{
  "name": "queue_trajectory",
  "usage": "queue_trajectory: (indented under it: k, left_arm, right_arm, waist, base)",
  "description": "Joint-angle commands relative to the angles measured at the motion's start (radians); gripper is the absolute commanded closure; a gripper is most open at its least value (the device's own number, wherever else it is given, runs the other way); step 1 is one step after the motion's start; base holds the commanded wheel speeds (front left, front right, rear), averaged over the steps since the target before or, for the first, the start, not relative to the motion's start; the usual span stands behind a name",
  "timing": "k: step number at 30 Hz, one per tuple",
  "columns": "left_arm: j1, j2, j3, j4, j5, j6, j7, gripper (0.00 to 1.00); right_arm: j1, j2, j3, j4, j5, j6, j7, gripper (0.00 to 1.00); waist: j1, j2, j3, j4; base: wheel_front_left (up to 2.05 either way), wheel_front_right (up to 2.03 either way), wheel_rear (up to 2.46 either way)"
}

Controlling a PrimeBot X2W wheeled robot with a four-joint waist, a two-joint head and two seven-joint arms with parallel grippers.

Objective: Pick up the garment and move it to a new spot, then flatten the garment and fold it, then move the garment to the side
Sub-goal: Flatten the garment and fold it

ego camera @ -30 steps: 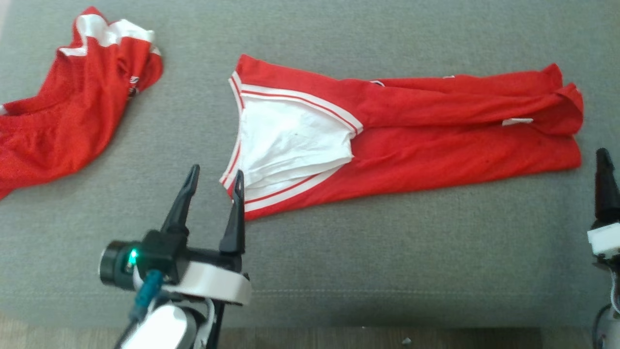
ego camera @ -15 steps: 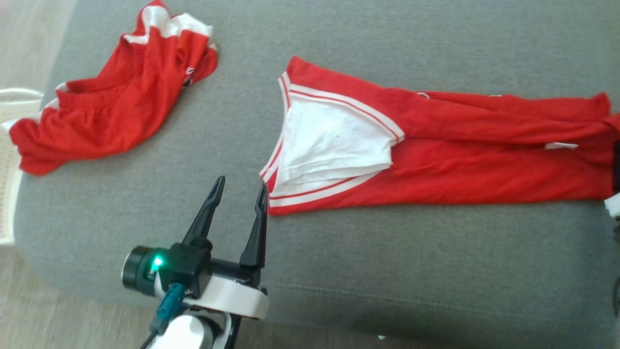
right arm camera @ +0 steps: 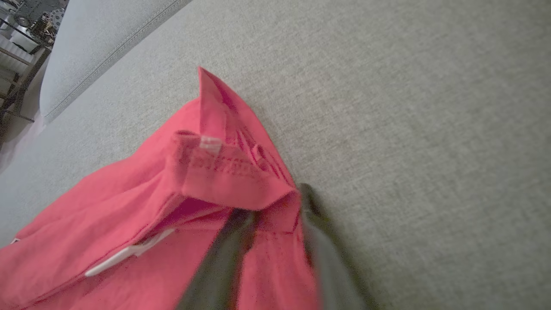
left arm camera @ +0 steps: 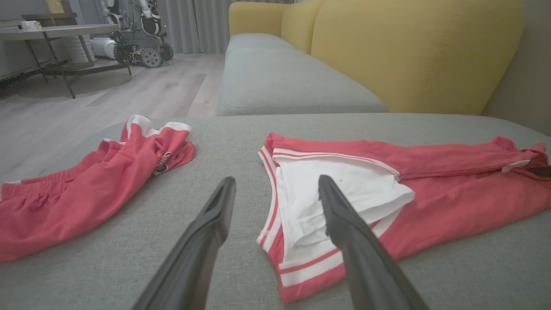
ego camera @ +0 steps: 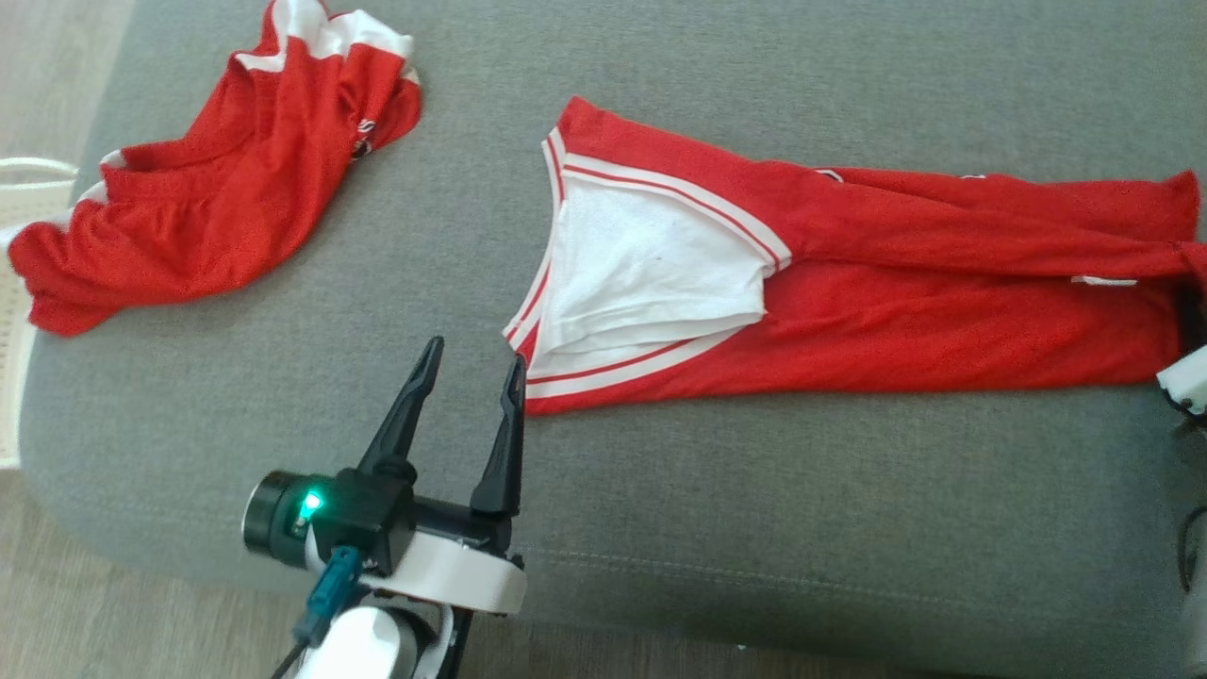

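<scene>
Red garment (ego camera: 849, 311) lies stretched left-right on grey sofa cushion (ego camera: 754, 547), centre-right. L gripper (ego camera: 476, 351) fingers spread wide, just near of its left striped edge. R gripper (right arm camera: 275, 201) straddles right hem; blurred, grip cannot be told.

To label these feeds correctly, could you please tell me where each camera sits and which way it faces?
Head: on the head, facing down at the garment; open left jaws at lower left.
Left wrist: along the left jaws, across the cushion toward a yellow sofa back.
Right wrist: along the right jaws, astride the garment's end.
Shared: all show the garment.
</scene>
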Motion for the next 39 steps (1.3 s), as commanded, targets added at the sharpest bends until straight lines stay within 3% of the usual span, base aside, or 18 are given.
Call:
queue_trajectory:
  k: [1,10,16,22,31,39]
  left_arm:
    - [-0.004,-0.005,0.044,-0.03,0.016,-0.008,-0.012,0.0]
    - [0.002,-0.013,0.09,-0.037,0.048,-0.04,-0.012,0.0]
    - [0.0,-0.012,0.107,-0.039,0.067,-0.06,-0.012,0.0]
    - [-0.003,-0.016,0.114,-0.032,0.077,-0.072,-0.012,0.0]
    - [-0.004,-0.036,0.116,-0.015,0.082,-0.086,-0.012,0.0]
    - [0.006,-0.055,0.111,-0.01,0.075,-0.091,-0.012,0.0]
  right_arm:
    - [-0.007,-0.002,0.034,-0.015,0.019,0.006,-0.013,1.0]
    - [0.001,-0.068,0.046,-0.118,0.055,0.006,-0.106,1.0]
    - [-0.004,-0.092,0.076,-0.29,0.042,0.006,-0.108,1.0]
    - [-0.002,-0.066,0.157,-0.47,0.038,0.006,-0.068,1.0]
    - [0.037,-0.014,0.413,-0.731,0.041,0.006,0.009,1.0]
    - [0.041,0.031,0.624,-0.733,0.066,0.006,0.078,1.0]
  waist:
    - [0.0001,0.0,0.001,-0.013]
    - [0.0001,0.0,0.016,-0.099]
    - [0.0001,0.0,0.023,-0.162]
    - [0.0001,0.0,0.012,-0.189]
    - [0.0001,0.0,-0.033,-0.132]
    - [0.0001,0.0,-0.053,-0.052]
  base:
    - [0.0,0.0,0.0]
    - [0.0,0.0,0.0]
    - [0.0,0.0,0.0]
    - [0.0,0.0,0.0]
    - [0.0,0.0,0.0]
    - [0.0,0.0,0.0]
